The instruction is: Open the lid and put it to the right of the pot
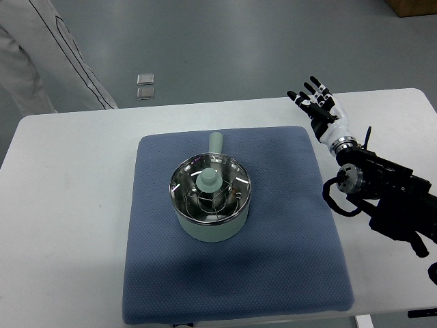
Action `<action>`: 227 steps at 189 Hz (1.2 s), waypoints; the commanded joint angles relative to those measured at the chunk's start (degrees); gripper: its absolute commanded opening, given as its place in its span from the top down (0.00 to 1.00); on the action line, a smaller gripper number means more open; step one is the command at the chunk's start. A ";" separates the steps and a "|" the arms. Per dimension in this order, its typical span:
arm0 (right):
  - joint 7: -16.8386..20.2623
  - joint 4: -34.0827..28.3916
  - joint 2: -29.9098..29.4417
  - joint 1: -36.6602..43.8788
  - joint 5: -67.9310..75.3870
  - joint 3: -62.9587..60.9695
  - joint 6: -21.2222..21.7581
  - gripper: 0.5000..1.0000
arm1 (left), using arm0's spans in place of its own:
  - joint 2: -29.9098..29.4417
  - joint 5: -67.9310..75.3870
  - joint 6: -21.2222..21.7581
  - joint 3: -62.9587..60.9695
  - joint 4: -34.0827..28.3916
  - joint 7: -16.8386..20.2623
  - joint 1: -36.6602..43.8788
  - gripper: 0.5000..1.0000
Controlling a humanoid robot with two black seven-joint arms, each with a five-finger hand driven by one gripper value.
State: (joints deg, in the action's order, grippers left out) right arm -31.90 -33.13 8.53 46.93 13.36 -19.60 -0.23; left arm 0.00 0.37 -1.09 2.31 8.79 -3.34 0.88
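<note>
Right of the lidded green saucepan [209, 205], the right hand [315, 100] hovers, fingers spread and empty, poised to reach its knobbed glass lid [209, 186].

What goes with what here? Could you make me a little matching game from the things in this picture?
Things:
1. pale green pot with glass lid
2. robot's right hand, black and white
3. blue cloth mat
4. white table

States:
A. lies under the mat
B. fingers spread, holding nothing
C. closed, knob on top
D. spread flat beneath the pot

Pairs: 1-C, 2-B, 3-D, 4-A
</note>
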 commanded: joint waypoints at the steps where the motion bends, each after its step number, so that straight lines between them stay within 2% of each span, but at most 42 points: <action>1: 0.00 0.00 0.00 0.00 0.00 0.00 0.06 0.14 | 0.00 -0.02 -0.05 -0.03 0.00 0.00 0.00 0.00; 227: 0.00 -0.18 0.00 0.26 -0.09 0.00 -0.03 0.14 | 0.00 -0.02 0.04 0.15 0.18 0.09 -0.09 0.00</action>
State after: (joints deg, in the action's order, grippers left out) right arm -31.96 -33.19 8.45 47.15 13.33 -19.59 -0.44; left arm 0.00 0.34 -0.99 2.46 8.97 -3.25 0.80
